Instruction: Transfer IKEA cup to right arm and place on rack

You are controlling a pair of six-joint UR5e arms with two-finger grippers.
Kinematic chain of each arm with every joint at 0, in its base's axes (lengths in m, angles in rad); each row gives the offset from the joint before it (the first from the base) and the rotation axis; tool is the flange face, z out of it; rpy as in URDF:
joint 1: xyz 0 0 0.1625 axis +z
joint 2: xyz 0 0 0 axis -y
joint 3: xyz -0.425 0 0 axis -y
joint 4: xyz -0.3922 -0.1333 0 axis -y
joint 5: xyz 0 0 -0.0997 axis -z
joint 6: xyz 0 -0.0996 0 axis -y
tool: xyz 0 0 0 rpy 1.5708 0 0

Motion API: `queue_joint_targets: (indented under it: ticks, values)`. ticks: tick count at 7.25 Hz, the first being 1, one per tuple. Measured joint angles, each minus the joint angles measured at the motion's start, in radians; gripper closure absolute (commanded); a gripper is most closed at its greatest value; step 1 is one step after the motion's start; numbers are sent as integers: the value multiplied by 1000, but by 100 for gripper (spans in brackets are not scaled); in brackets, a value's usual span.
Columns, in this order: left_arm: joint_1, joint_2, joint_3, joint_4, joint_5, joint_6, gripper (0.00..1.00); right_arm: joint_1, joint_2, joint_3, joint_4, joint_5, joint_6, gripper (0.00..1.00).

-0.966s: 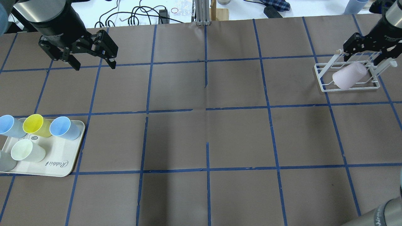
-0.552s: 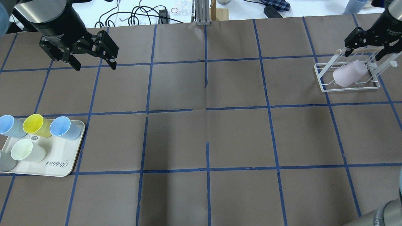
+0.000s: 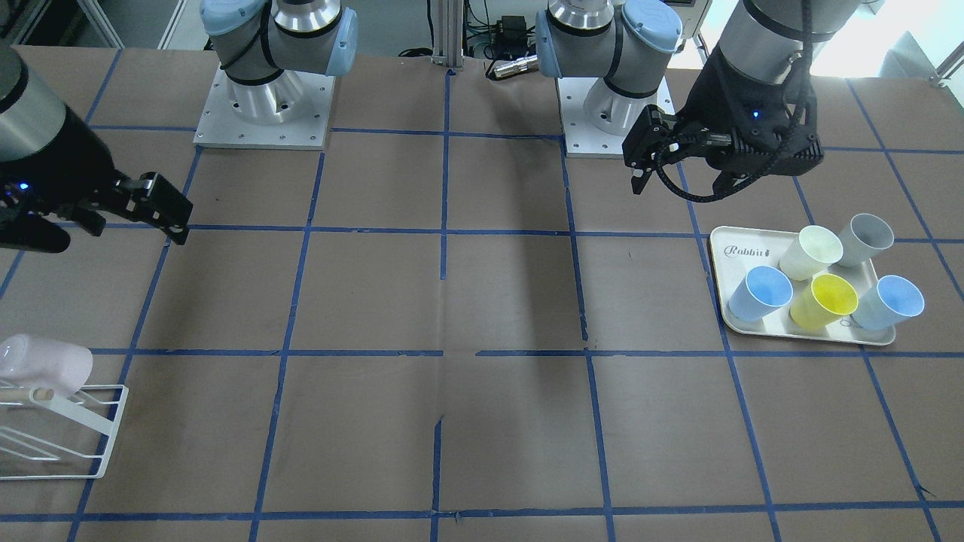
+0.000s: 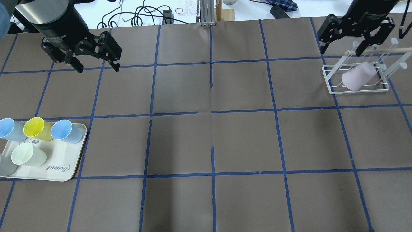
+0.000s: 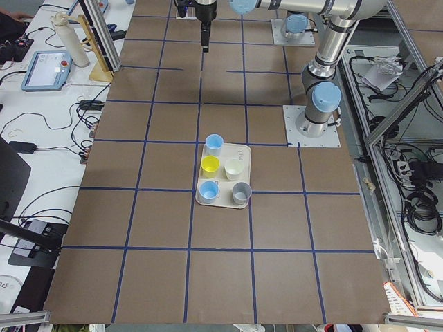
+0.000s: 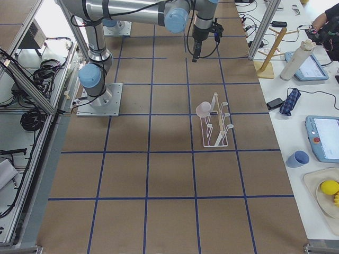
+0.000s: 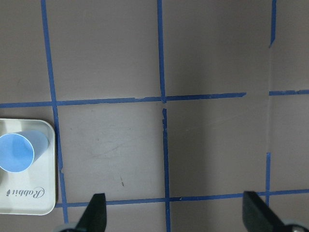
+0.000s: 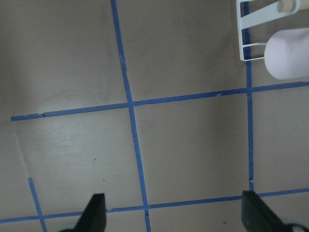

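Observation:
The pale pink IKEA cup (image 4: 358,76) lies tilted on the prongs of the white wire rack (image 4: 331,87) at the table's far right. Nothing holds it. It also shows in the front view (image 3: 41,363), the right side view (image 6: 203,110) and the right wrist view (image 8: 288,53), with the rack (image 3: 105,430) under it. My right gripper (image 4: 341,49) is open and empty, raised and just beyond the rack's far-left corner. My left gripper (image 4: 97,68) is open and empty over the far left of the table. Both wrist views show wide-apart fingertips (image 8: 94,215) over bare table.
A cream tray (image 4: 72,172) at the near left holds two light blue cups, a yellow one (image 4: 38,128), a pale cream one (image 4: 27,154) and a grey one. Cables and clutter lie beyond the table's far edge. Blue tape lines grid the brown table.
My right gripper has drawn back from the rack, moving up and to the left in the overhead view. The pink cup stays on the rack. The left arm has not moved.

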Motion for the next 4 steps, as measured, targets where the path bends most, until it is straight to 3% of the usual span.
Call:
queue_joint_targets:
  ticks: [4]
  values:
    - [0, -1, 2, 2, 0, 0, 0, 124, -79, 10, 4, 7, 31, 0]
